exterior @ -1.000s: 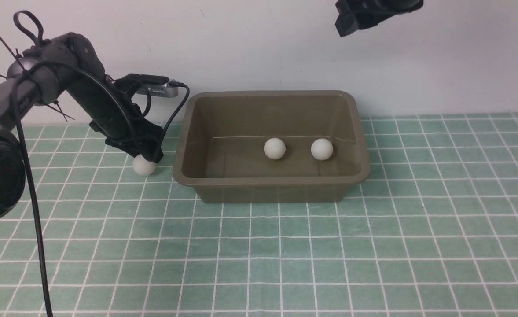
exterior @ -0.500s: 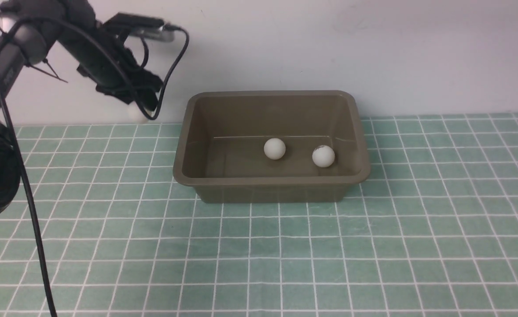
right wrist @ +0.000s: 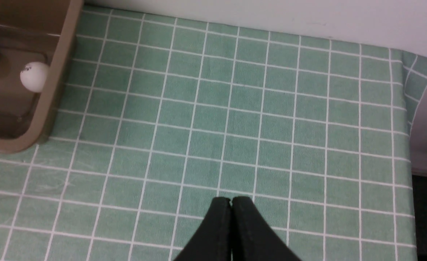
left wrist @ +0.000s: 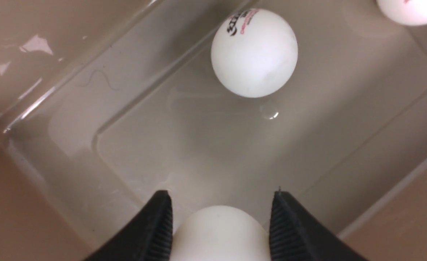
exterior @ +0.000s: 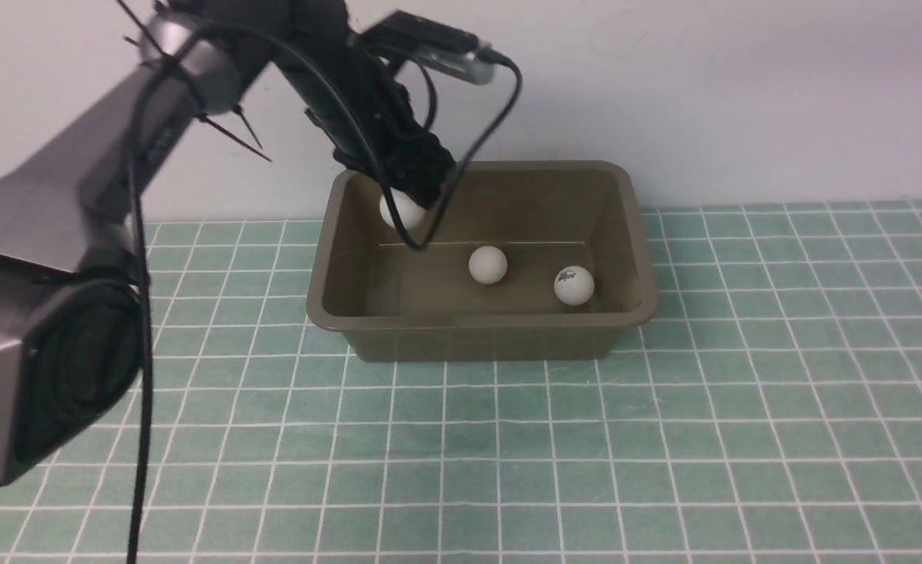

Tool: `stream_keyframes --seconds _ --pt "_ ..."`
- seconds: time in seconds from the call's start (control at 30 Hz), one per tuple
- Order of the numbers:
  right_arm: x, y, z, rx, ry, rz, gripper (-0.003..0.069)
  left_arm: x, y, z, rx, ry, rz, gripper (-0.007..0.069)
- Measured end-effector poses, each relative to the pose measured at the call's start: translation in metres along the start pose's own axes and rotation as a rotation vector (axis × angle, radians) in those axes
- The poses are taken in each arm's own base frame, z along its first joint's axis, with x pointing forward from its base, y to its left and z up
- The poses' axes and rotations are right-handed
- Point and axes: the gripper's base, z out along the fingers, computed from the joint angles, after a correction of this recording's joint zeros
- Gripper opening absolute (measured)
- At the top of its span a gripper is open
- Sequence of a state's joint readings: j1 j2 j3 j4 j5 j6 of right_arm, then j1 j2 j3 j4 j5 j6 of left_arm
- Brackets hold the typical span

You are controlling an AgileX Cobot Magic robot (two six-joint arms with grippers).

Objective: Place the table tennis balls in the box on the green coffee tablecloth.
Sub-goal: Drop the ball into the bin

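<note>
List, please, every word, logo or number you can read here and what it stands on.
Nothing is legible.
On the nearer loose ball: black logo over red lettering, too blurred to read.
On the rightmost ball: small dark print, too small to read.
On the held ball in the left gripper: no print showing.

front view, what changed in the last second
The left gripper lifted the third ball off the cloth and carried it rightward; it now holds it over the box's left end. The marked ball rolled slightly toward the near wall. The box and middle ball stayed put.
</note>
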State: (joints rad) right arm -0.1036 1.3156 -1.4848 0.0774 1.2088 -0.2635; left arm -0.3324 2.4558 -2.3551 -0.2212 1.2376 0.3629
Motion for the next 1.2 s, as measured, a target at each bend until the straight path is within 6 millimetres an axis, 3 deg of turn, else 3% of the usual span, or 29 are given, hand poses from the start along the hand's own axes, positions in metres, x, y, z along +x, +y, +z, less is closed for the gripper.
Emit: stream_keyframes --seconds 0.17,0.23,0.57,0.8,1.07,1.2 --pt "0.035 0.01 -0.026 0.021 -0.079 -0.005 -0.0016 0.0 0.0 0.001 0.001 0.002 0.0 0.0322" --pt "0.059 0.016 -0.029 0.025 -0.088 -0.004 -0.0016 0.0 0.0 0.001 0.001 0.002 -0.005 0.0324" --pt "0.139 0.035 -0.03 0.038 -0.133 0.007 -0.0016 0.0 0.0 -0.002 -0.002 -0.003 -0.018 0.0323" --pt "0.17 0.042 -0.027 0.039 -0.14 0.009 -0.0018 0.0 0.0 -0.002 -0.002 -0.003 -0.003 0.0337" --pt "0.175 0.045 -0.035 0.024 -0.155 0.019 -0.0018 -0.001 -0.001 -0.002 0.001 -0.005 0.027 0.0461" --pt "0.176 0.046 -0.035 0.017 -0.156 0.023 -0.0018 -0.002 -0.001 -0.009 -0.006 -0.016 0.009 0.0422"
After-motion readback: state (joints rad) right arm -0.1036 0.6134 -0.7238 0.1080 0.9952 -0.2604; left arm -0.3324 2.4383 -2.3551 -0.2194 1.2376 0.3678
